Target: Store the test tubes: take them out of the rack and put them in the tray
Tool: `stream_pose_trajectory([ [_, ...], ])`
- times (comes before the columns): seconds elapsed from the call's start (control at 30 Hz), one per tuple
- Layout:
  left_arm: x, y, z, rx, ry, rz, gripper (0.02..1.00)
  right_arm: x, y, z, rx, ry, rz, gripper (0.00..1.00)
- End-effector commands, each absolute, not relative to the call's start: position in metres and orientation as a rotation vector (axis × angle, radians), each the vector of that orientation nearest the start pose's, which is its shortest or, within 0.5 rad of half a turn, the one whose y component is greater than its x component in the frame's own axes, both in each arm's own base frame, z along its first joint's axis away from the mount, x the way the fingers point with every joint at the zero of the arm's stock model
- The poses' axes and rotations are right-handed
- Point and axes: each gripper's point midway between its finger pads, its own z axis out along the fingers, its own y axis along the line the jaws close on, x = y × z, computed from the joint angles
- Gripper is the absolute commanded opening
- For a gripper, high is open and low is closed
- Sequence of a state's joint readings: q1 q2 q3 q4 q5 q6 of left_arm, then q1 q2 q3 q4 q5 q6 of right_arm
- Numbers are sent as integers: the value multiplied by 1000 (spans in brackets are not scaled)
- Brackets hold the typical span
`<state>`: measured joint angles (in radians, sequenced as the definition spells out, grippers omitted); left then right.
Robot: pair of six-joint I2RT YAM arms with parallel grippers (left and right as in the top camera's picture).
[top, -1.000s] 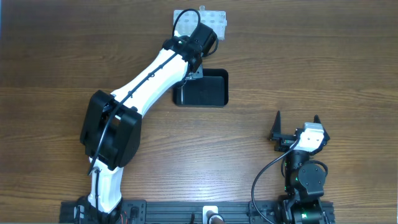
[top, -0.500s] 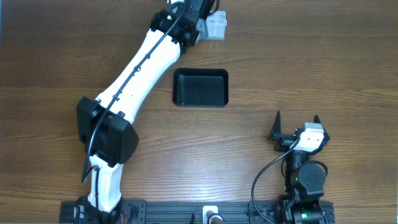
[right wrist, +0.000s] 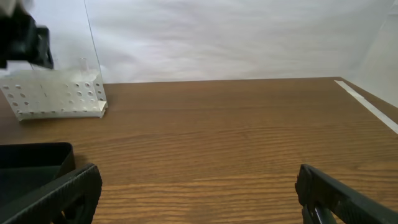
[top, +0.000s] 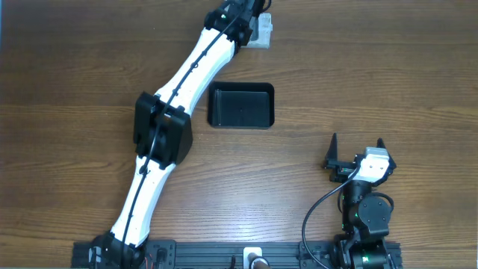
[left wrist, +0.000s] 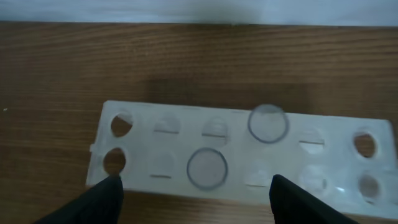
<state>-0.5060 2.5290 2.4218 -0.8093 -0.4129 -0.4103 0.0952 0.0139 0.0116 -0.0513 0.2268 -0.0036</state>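
Item: left pincer (left wrist: 196, 186), mine. Fingers spread wide, holding nothing, poised above the rack (left wrist: 242, 152) at the table's far edge.
Standing in it, upright, mouths toward me: nearer tube (left wrist: 207, 168), almost between my fingertips; farther tube (left wrist: 267, 123), one row beyond.
Item: tray (top: 240, 105), between the rack and the arm bases.
Item: right pincer (top: 356, 147), open, parked by its base, well apart. I judge the pick mine: straight down the nearer tube's axis.

The top camera looks straight down on the brown wooden table (top: 388, 67). The left wrist camera looks down, very close, on the clear plastic rack (left wrist: 242, 152). The low right wrist camera sees that rack far off.
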Motion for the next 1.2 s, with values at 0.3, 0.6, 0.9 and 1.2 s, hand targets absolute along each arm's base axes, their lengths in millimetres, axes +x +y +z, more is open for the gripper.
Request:
stream_pose_trajectory([
  [0.3, 601, -248, 120, 34, 2342, 36, 698, 245, -14, 162, 93, 1621, -108, 993],
  [0.6, 601, -252, 114, 47, 2356, 11, 570, 245, -14, 162, 93, 1622, -108, 993],
  [0.9, 600, -252, 114, 47, 2358, 13, 373, 245, -14, 162, 93, 1621, -108, 991],
  [1.2, 600, -252, 114, 46, 2358, 13, 198, 245, -14, 162, 93, 1621, -108, 991],
])
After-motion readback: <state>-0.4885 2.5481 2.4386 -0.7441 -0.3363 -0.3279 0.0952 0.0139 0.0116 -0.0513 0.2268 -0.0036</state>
